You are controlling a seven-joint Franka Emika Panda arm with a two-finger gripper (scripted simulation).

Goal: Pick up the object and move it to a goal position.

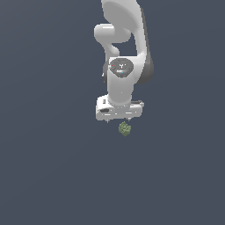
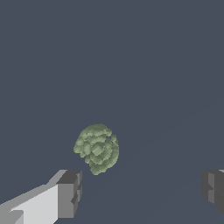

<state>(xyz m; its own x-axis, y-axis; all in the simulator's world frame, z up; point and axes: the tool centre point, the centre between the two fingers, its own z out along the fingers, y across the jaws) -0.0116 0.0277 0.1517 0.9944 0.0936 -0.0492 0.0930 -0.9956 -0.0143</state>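
White gripper (image 1: 125,119) fingers spread, hovering over the small lumpy olive-green object (image 2: 96,148) at lower centre of the exterior view. Object sits off-centre between the fingers; recentre, then descend before closing.

No legible text, labels, brands or numbers found in either view. Small markings noted on dark round cap of arm's wrist joint (image 1: 121,67) in exterior view: pale symbol and reddish dot, too small to read. Gripper (image 1: 118,119) body bore no readable marking. Object (image 2: 97,148) surface carried no lettering. Background was plain, unmarked.
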